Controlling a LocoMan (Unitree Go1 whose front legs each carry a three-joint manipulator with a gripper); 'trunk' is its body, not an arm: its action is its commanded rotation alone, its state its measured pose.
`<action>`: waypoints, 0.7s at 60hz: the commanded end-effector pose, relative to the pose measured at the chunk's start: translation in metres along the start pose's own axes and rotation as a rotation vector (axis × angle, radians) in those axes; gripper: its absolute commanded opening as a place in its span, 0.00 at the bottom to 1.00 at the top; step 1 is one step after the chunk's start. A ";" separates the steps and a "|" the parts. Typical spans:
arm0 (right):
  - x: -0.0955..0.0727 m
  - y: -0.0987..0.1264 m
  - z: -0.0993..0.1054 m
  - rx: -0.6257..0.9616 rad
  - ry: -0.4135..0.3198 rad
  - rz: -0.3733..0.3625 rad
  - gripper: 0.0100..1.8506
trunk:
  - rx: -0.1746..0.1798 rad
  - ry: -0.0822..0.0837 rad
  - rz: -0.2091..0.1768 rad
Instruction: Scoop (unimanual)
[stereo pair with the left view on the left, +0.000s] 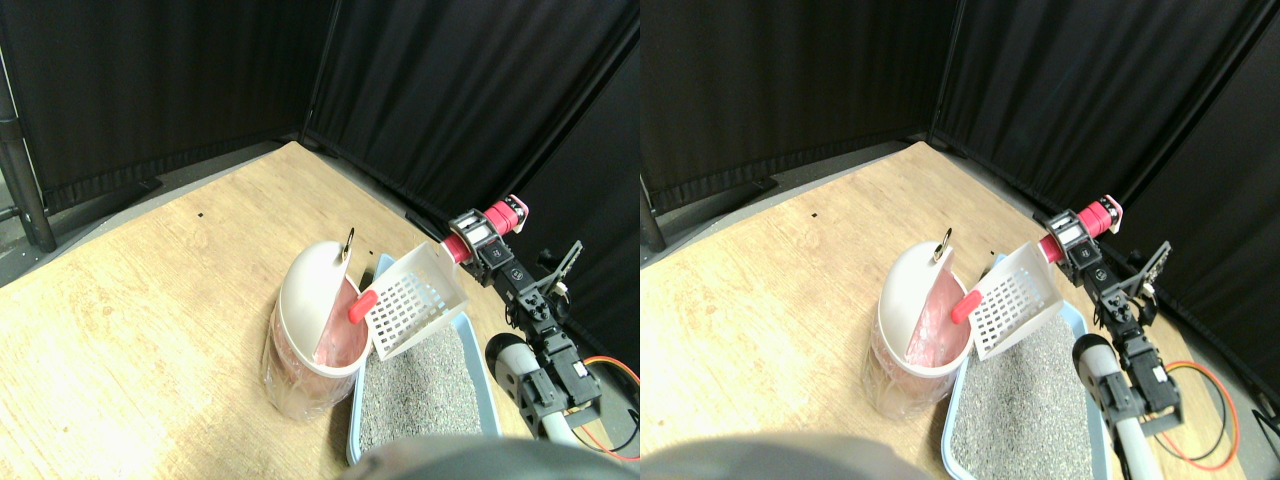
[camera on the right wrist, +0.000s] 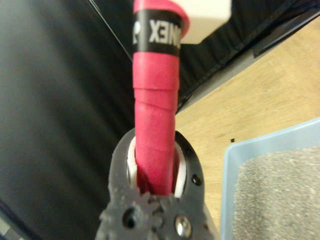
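Observation:
A white slotted scoop (stereo pair with the left view on the left: 415, 300) hangs tilted over the gap between the litter tray (stereo pair with the left view on the left: 488, 385) and the white bin (stereo pair with the left view on the left: 305, 300). A small red piece (stereo pair with the left view on the left: 362, 305) sits at the scoop's lower lip, right at the bin's pink-lined opening. My right gripper (stereo pair with the left view on the left: 476, 240) is shut on the scoop's pink wrapped handle (stereo pair with the left view on the left: 500, 216), up and to the right of the scoop. In the wrist view the pink handle (camera on the right wrist: 155, 100) runs between the jaws of the gripper (camera on the right wrist: 155, 167), which clamp it on both sides.
The light blue tray (camera on the right wrist: 250, 147) is filled with grey litter (stereo pair with the left view on the left: 420, 385). The bin has a swing lid with a metal ring (stereo pair with the left view on the left: 349, 240). Black curtains (stereo pair with the left view on the left: 450, 90) close the back and right. An orange cable (stereo pair with the left view on the left: 615, 370) lies at the lower right.

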 end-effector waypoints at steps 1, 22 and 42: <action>0.003 -0.003 0.009 -0.055 -0.036 -0.007 0.07 | -0.010 -0.005 0.048; 0.003 -0.006 0.007 0.024 -0.077 -0.023 0.14 | -0.008 -0.005 0.045; -0.006 -0.021 -0.013 0.076 -0.095 -0.088 0.13 | 0.028 0.006 -0.015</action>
